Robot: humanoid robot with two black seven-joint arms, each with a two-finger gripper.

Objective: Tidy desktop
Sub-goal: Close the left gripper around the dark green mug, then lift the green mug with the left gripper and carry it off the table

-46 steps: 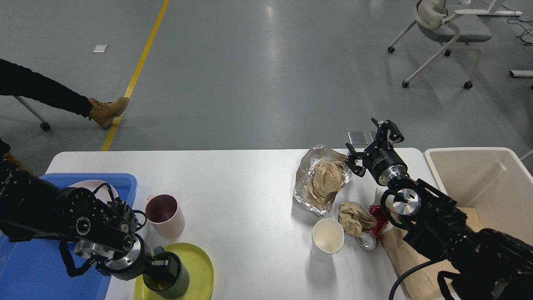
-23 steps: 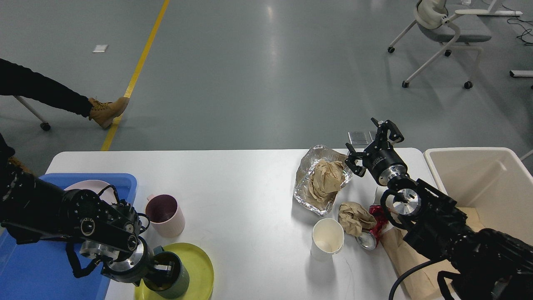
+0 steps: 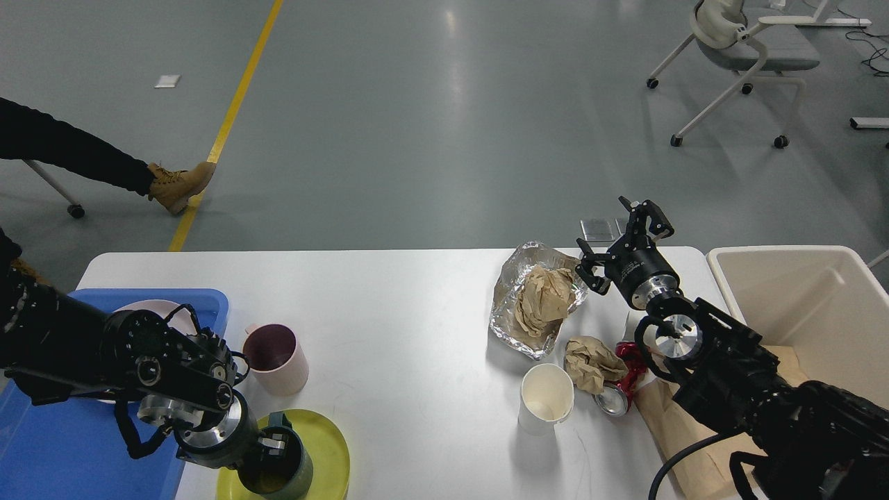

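Nearest the view, the left hand (image 3: 278, 444) is seen lowered into the dark green mug (image 3: 281, 469) that stands on the yellow plate (image 3: 326, 451) at the near left of the tabletop (image 3: 403, 312). One finger appears to be set inside the rim and one outside, though whether the rim is actually clenched cannot be told from this angle. Compared with a second ago, mug and plate have been shifted slightly toward the near edge and the left arm has been swung a little to the right; this is judged to be the start of carrying the mug to the blue tray (image 3: 62, 444), just beside the plate. The near edge is close, so little room is left there.

Just behind, the pink mug (image 3: 276, 357) is passed closely by the arm. The middle of the tabletop is left free for moving.

To the right, a paper cup (image 3: 546, 397), crumpled brown paper (image 3: 590, 361) and a crushed red can (image 3: 621, 385) are clustered, with the foil wrapper (image 3: 531, 298) beyond. The right hand (image 3: 621, 236) is held released and unmoved above the far edge, beside the foil, and the cream bin (image 3: 806, 305) is set at the right end
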